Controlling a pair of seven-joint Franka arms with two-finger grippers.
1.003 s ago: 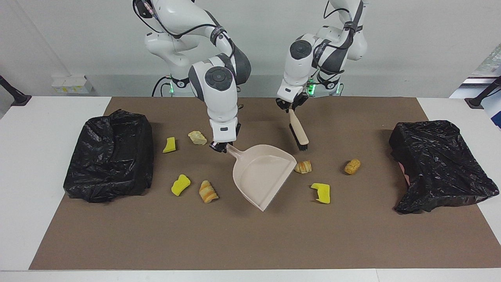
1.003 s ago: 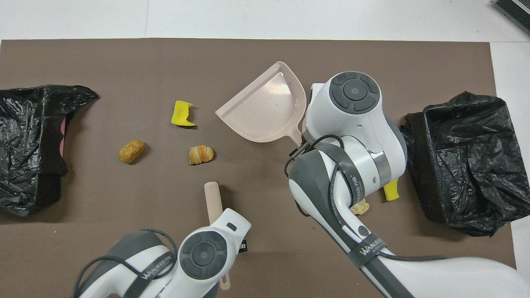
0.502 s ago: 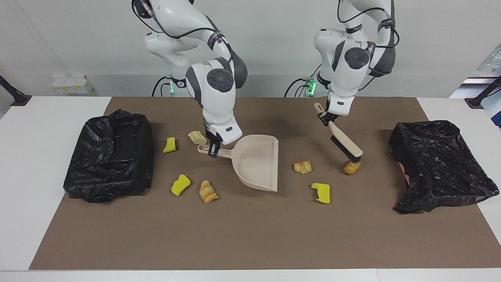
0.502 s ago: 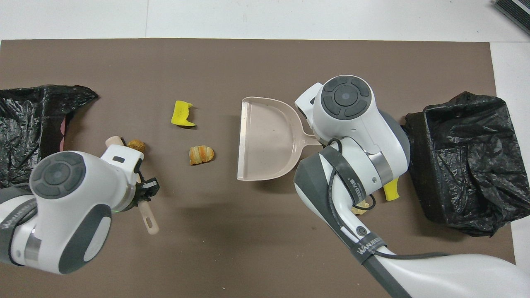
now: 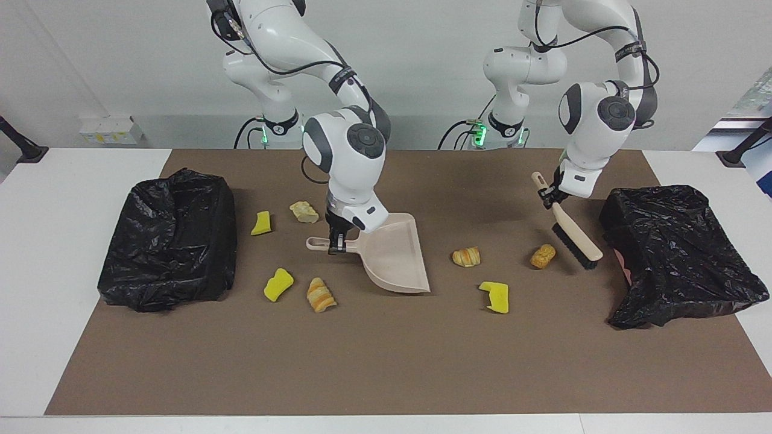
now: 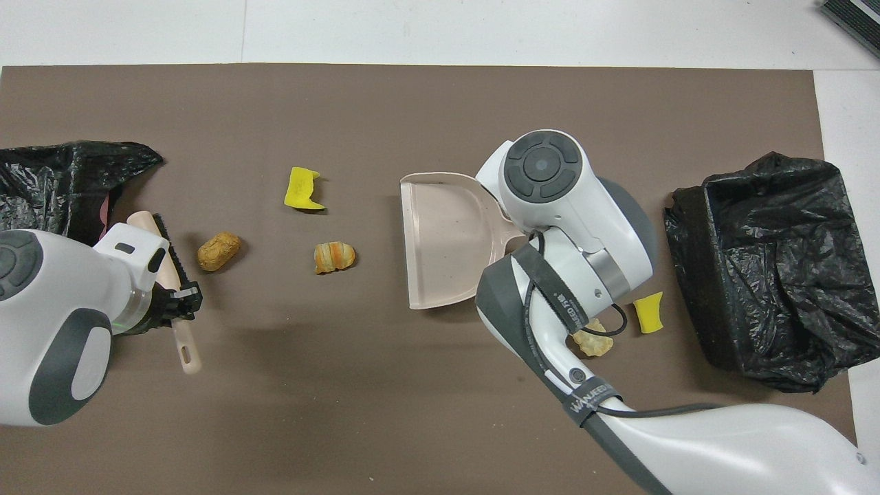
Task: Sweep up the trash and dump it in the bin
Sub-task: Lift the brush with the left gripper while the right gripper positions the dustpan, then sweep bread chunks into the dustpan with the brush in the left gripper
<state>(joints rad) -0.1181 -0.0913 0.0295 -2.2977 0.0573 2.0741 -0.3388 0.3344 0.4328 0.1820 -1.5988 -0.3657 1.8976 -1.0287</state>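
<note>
My right gripper (image 5: 336,244) is shut on the handle of the beige dustpan (image 5: 392,256) (image 6: 443,240), whose open mouth faces a croissant-like piece (image 5: 467,257) (image 6: 334,256). My left gripper (image 5: 550,196) (image 6: 180,302) is shut on the brush (image 5: 573,238) (image 6: 168,254). Its bristles hang low beside a tan lump (image 5: 543,256) (image 6: 218,251), between the lump and the black bin (image 5: 669,253). More trash lies on the mat: yellow chunks (image 5: 496,296), (image 5: 278,284), (image 5: 262,223), a croissant piece (image 5: 320,295) and a pale lump (image 5: 304,211).
A second black-bagged bin (image 5: 169,238) (image 6: 770,268) stands at the right arm's end of the brown mat (image 5: 386,361). White table shows around the mat. My right arm covers part of the mat in the overhead view.
My left arm has swung the brush toward its own end of the table, past the tan lump, to just beside the bin. My right gripper has turned and tilted the dustpan.
</note>
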